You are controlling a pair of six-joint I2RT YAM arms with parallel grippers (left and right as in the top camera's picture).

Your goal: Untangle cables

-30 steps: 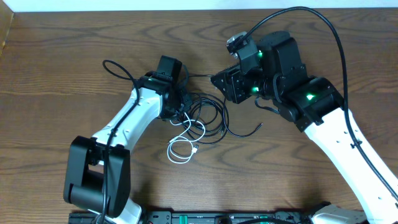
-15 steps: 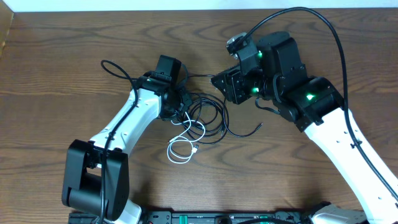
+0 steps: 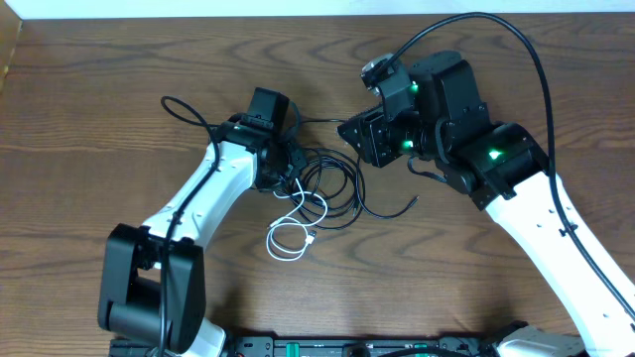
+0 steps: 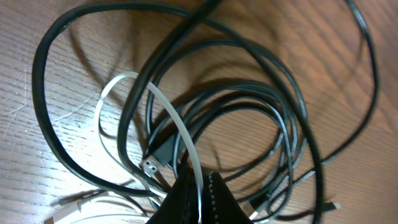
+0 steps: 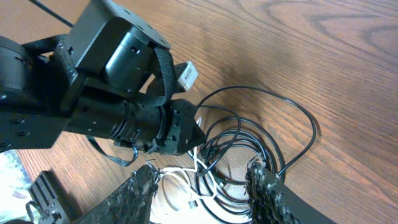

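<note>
**Operator:** Left jaws?

**Annotator:** Your left gripper [image 4: 200, 179] is closed, pinching the white cable [image 4: 171, 119]. The cord runs straight into the seam between the fingers [image 4: 180, 200].

**Operator:** What's around it?

**Annotator:** The black cables [image 4: 249, 93] loop round the pinch point in several overlapping rings. The white one arcs across them. A small plug [image 4: 150, 165] with a silver face lies just beside your fingertips, on a black strand.

**Operator:** Right side?

**Annotator:** Your right gripper [image 5: 200, 168] has its jaws apart with nothing held. It hangs above the tangle, and the loops show between the two fingers. The left arm [image 5: 106, 56] is across from it, nose down in the pile.

**Operator:** From above?

**Annotator:** The pile sits mid table [image 3: 99, 79], between your two grippers. The left gripper [image 3: 288, 171] is at the pile's left edge. The right gripper [image 3: 349, 131] is near its upper right. It doesn't touch a strand there. The black cables [image 3: 342, 188] are bunched in rings, with one loose end trailing right. The white cable [image 3: 288, 240] coils at the near edge of the black rings, overlapping them where it climbs to your left gripper.
</note>
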